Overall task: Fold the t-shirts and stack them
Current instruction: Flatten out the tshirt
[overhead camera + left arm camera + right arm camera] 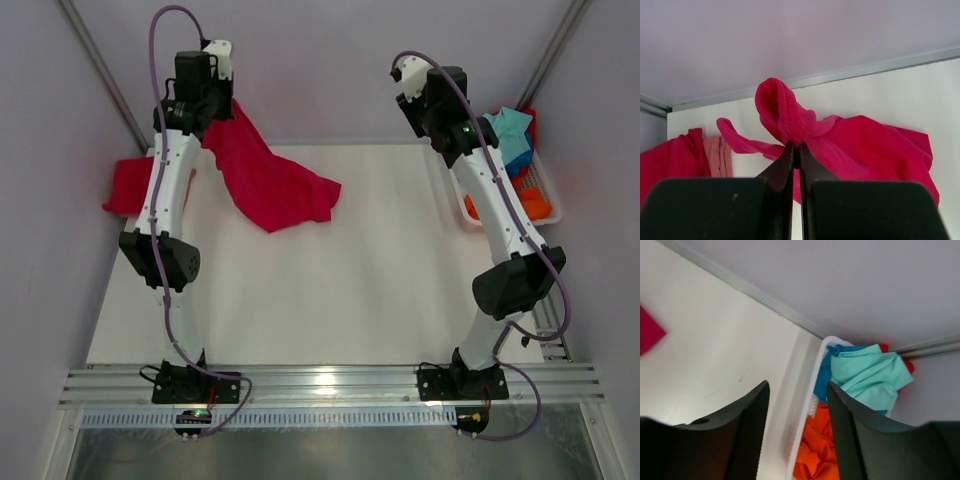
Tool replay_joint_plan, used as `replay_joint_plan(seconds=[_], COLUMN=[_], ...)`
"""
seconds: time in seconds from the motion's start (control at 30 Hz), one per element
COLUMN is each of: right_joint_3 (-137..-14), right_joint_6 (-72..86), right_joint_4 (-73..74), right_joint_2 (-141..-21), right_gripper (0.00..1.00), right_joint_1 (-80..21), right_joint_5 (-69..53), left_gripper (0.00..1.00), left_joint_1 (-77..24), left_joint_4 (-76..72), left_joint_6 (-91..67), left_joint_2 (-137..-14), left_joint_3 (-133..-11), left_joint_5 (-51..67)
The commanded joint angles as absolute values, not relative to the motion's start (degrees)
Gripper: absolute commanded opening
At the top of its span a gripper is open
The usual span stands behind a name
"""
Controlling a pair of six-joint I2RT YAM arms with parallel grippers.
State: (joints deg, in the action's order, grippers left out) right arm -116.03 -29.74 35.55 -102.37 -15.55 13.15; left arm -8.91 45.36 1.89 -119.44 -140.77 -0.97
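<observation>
1. Looking through the left wrist view: the left pincer (pixel 796 149) is clamped on a stitched hem of the crimson shirt (pixel 865 145) at centre frame. The rest of the cloth trails onto the table (pixel 920 85) at the right.
2. Right wrist view: the right pincer (pixel 797 390) stands partly open and holds nothing. It is left of the basket (pixel 807 385), which has a teal shirt (pixel 870 375) and an orange shirt (pixel 815 455) inside at lower right.
3. Top view: the crimson shirt hangs from upper left down to the table. It looks light, limp and prone to bunching, so a second hold at a free hem corner should spread it flat.
</observation>
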Motion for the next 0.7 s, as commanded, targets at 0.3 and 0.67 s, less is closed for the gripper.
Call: replay_joint_plan(seconds=[0.3, 0.67], right_joint_3=[-115.84, -119.61], right_joint_6=[-25.05, -24.96], right_joint_4=[47.55, 47.11], right_joint_2=[-105.38, -110.47], right_gripper=[0.80, 0.80], right_joint_1=[-16.52, -16.61], right_joint_5=[-9.58, -2.39], left_gripper=[0.00, 0.00], left_joint_1=[-12.64, -19.77], left_joint_4=[46.05, 58.35], left_joint_6=[5.16, 12.39], left_joint_2=[-116.63, -120.84], left_joint_3=[-134.74, -132.36], left_joint_5=[4.75, 31.61])
